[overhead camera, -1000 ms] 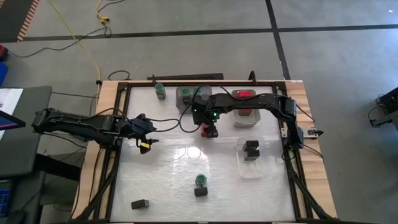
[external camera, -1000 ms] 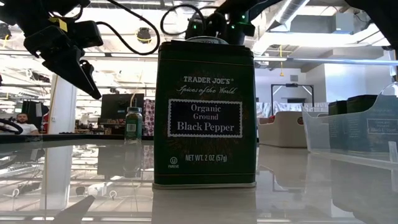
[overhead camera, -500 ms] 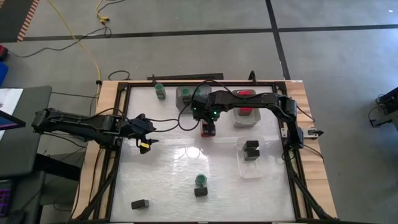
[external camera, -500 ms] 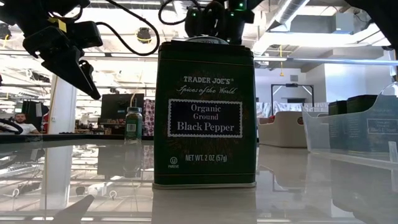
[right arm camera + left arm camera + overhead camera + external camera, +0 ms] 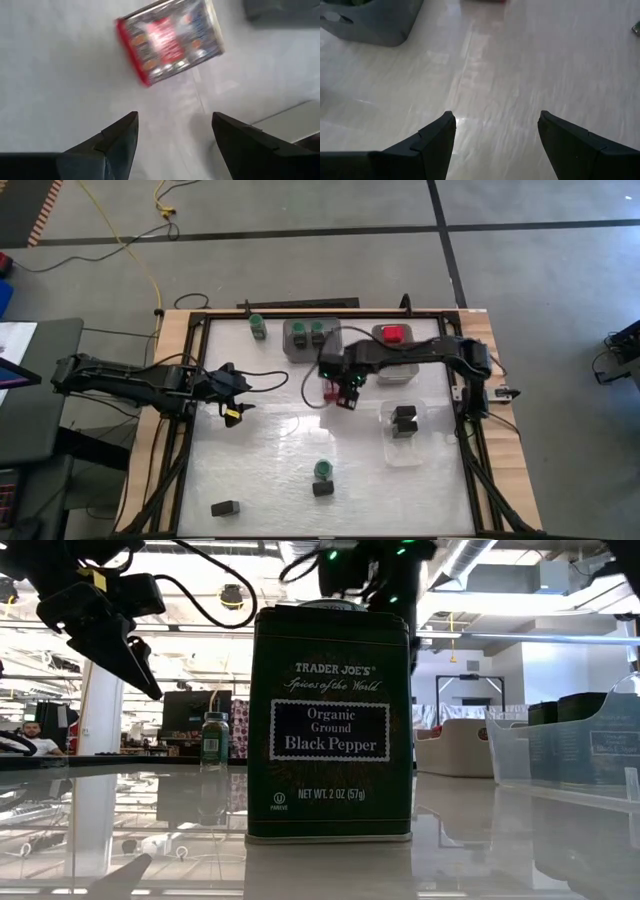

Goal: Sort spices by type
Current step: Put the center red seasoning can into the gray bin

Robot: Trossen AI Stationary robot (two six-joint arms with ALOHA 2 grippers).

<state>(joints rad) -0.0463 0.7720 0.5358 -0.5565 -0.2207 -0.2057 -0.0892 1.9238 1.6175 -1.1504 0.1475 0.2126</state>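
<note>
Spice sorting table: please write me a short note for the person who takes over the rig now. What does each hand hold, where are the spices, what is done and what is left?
Right hand: open, empty, above a red-topped box lying on its side on the table.
Left hand: open, empty, waiting at the table's left side.
Done: two green-lidded jars in the grey tray; two red-topped boxes in the tray beside it; two black tins in the clear tray.
Left: the fallen red-topped box, a green-lidded jar at the far edge, a jar and black pepper tin at the front, and one black tin at the front left.
</note>
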